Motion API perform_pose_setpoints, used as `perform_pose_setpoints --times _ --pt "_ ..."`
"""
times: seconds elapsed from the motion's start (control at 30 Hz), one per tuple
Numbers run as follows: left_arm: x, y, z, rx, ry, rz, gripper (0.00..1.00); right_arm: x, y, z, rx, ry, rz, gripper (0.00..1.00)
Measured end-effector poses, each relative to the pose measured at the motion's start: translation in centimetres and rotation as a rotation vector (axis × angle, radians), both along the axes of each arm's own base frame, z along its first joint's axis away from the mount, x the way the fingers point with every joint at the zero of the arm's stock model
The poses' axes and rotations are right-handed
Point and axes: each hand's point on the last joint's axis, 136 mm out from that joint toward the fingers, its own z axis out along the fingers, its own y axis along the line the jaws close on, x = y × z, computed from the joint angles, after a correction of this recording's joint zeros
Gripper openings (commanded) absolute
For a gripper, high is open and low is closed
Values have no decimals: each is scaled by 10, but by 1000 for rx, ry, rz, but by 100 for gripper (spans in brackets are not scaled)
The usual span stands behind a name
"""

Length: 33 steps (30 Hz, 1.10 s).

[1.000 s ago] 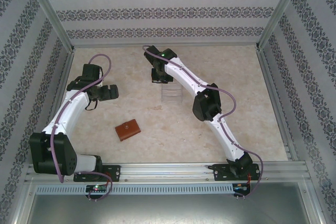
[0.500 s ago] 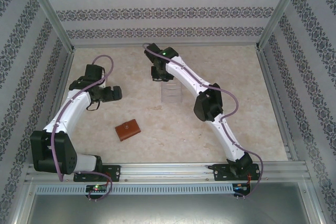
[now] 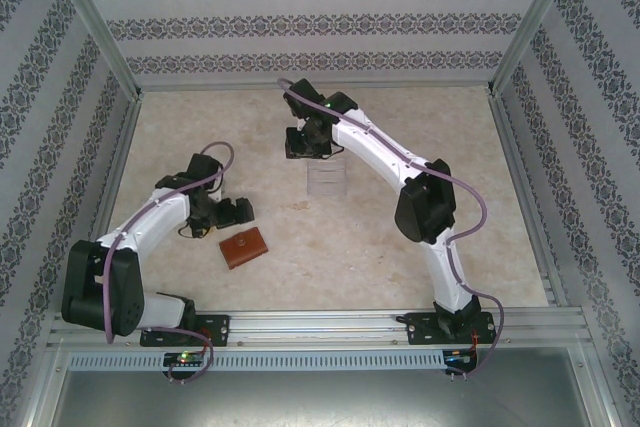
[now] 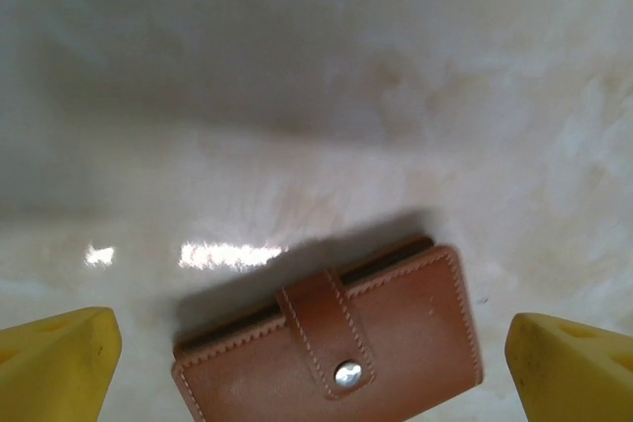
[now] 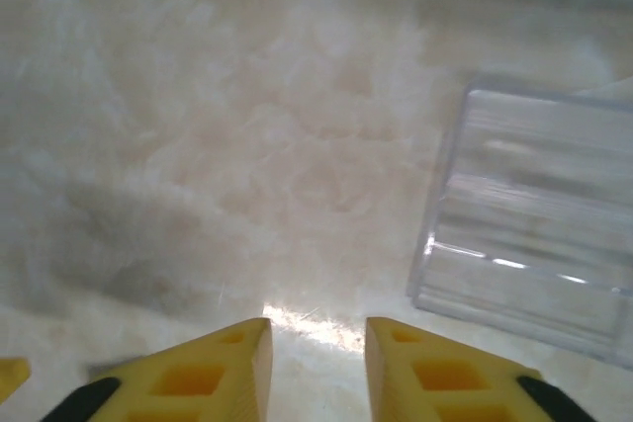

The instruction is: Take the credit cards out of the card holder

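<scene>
The card holder (image 3: pixel 244 247) is a brown leather wallet lying flat on the table, folded shut with its strap tab snapped down. In the left wrist view the card holder (image 4: pixel 336 343) lies low between my yellow fingertips (image 4: pixel 61 363). My left gripper (image 3: pixel 236 215) hovers just behind it, and there the left gripper (image 4: pixel 316 373) is wide open and holds nothing. The credit cards are hidden inside the closed holder. My right gripper (image 3: pixel 305 144) sits far back beside the clear box. In its own view the right gripper (image 5: pixel 316 373) has a narrow gap between its fingers, over bare table.
A clear plastic box (image 3: pixel 326 179) stands mid-table, and in the right wrist view the box (image 5: pixel 534 234) is to the right of the fingers. Patterned walls and metal posts enclose the marbled table (image 3: pixel 480 207). A rail (image 3: pixel 320 325) runs along the near edge.
My left arm has swung down and to the right, bringing its gripper close behind the wallet. The right arm's elbow shifted right, its gripper staying near the clear box.
</scene>
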Motion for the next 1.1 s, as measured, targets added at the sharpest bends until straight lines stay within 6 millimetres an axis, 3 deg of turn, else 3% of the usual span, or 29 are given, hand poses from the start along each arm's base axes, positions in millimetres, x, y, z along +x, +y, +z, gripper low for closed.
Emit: perform_pose_setpoints --times 0.2,0.53,0.73,0.87,1.0,1.1 --pt "-28 -17 -20 -16 58 8 99 -14 3 -19 29 34 67 34" --pt "-24 -47 -28 -28 66 -45 99 -26 -7 -28 56 39 84 34" --pt "0 -81 -20 -30 42 -147 99 -33 -27 -21 77 24 59 34" --pt "12 -116 -17 -34 27 -252 99 -38 -46 -21 79 31 26 34" --pt "12 -147 -19 -50 33 -341 98 -49 -66 -25 70 45 -9 34" --pt "8 -158 -18 -55 32 -373 98 -56 -80 -27 59 51 -30 35"
